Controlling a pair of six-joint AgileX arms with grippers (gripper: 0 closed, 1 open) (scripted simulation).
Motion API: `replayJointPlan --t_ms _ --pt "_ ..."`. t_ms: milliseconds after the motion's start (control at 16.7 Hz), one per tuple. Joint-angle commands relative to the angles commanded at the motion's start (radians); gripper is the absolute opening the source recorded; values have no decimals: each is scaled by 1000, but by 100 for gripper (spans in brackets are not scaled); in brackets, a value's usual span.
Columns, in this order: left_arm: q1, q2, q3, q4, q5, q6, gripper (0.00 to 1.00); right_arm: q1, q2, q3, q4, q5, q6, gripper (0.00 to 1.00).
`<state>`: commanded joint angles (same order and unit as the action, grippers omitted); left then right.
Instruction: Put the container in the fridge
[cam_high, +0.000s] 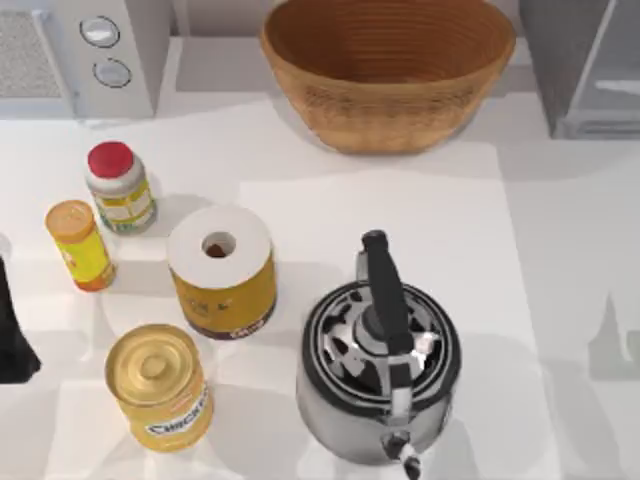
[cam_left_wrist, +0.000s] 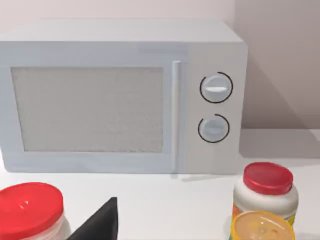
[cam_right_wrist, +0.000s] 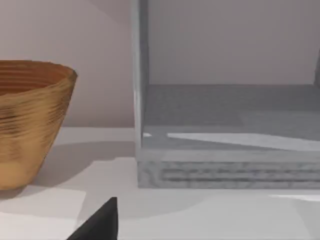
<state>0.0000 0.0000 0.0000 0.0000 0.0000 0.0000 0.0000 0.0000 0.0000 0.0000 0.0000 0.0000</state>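
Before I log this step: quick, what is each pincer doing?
Left pincer: near the light grey microwave, state cannot be told.
Right pincer: facing the dark grey fridge, cannot be told.

Bright, even light; soft grey shadows fall on the white table (cam_high: 560, 300), without glare.

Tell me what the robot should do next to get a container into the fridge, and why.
Probably move the left hand toward a nearby container, say the gold can: every container stands on the table's left side, none lifted, and the fridge at the far right already looks open.
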Motion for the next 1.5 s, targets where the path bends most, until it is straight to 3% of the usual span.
replayJointPlan --t_ms 240,480,660,1080,1260,1500 --pt "0 0 0 0 0 0 100 -31 32 18 -19 -32 -32 100" --pt "0 0 0 0 0 0 100 -188 215 113 -114 -222 -223 100" --pt "0 0 0 0 0 0 100 -345 446 212 -209 -460 -473 100" --pt "0 0 0 0 0 0 100 -669 1118 429 -423 -1037 -1226 100" --pt "0 0 0 0 0 0 100 -757 1373 491 -497 -1182 -1477 100" --pt "0 0 0 0 0 0 100 -819 1592 530 -567 -1259 -1667 100"
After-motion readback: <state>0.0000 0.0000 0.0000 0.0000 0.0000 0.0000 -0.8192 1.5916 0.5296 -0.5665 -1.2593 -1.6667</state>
